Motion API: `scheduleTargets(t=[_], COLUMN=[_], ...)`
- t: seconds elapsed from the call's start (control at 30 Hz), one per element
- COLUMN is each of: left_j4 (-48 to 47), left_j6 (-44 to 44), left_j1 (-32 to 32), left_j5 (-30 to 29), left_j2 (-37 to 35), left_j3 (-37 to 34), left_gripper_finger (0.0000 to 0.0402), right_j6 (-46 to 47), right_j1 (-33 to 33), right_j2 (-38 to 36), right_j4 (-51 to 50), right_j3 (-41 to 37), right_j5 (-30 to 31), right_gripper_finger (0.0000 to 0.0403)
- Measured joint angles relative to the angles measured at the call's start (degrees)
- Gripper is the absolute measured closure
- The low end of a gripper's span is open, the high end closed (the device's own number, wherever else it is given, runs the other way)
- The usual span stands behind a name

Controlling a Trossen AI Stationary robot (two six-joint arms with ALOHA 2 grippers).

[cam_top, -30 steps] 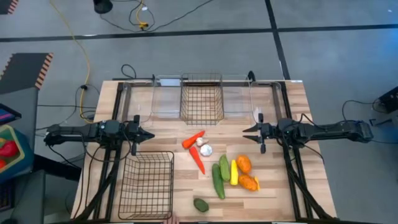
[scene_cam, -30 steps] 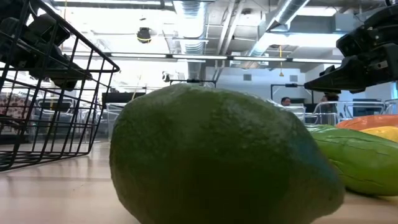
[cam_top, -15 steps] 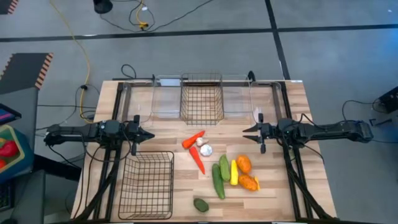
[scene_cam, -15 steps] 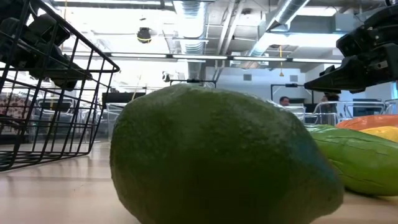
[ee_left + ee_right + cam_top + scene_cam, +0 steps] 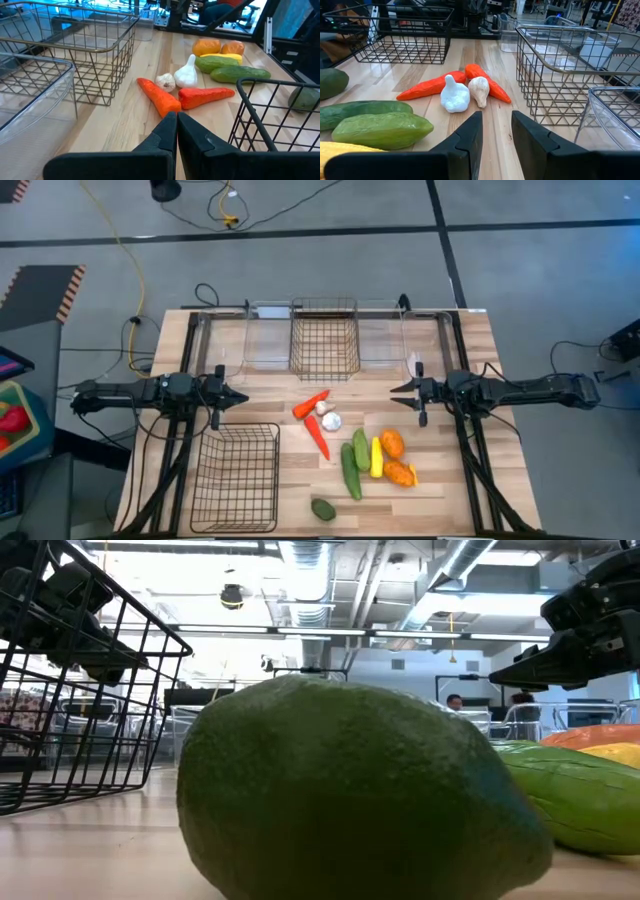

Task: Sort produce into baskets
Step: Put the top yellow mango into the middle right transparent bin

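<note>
Low view: dark green, pebbled avocado [image 5: 360, 790]

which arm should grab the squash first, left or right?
Right, probably. The right gripper hangs open nearer the squash; the left gripper is shut, across the carrots.

Both arms reach in level from opposite sides, pointing at each other across the table's middle. The left gripper [image 5: 238, 395] hangs above the wood with its fingers [image 5: 165, 135] pressed together, nothing between them. The right gripper [image 5: 396, 389] hangs likewise, its fingers [image 5: 470, 132] parted with a clear gap, holding nothing.
</note>
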Motion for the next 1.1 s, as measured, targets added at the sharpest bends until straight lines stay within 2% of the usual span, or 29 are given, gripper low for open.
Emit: scheduleTargets(t=[0.37,0.6,0.8,0.9,1.0,1.1], left_j4=[0.1,0.2,0.22,0.22,0.22,0.22], left_j6=[-0.07,-0.08,-0.1,-0.1,-0.1,-0.1], left_j1=[0.0,0.01,0.01,0.01,0.01,0.01], left_j5=[-0.01,-1.56,-4.9,-4.9,-4.94,-4.94], left_j2=[-0.01,-0.02,-0.02,-0.02,-0.02,-0.02], left_j3=[-0.01,-0.02,-0.02,-0.02,-0.02,-0.02], left_gripper_finger=[0.0401,0.0401,0.0401,0.0401,0.0401,0.0401], right_j6=[0.02,0.76,13.14,19.04,21.77,24.19], right_j1=[-0.42,-0.09,0.52,0.5,0.5,0.5], right_j2=[0.02,0.0,0.0,0.1,0.18,0.8], right_j4=[0.64,7.36,16.49,16.39,16.67,16.65], right_j3=[0.0,0.02,0.16,1.44,2.89,3.75], right_j5=[0.02,-0.11,0.06,0.73,1.48,1.56], right_gripper_finger=[0.0271,0.0271,0.0271,0.0267,0.0246,0.0208])
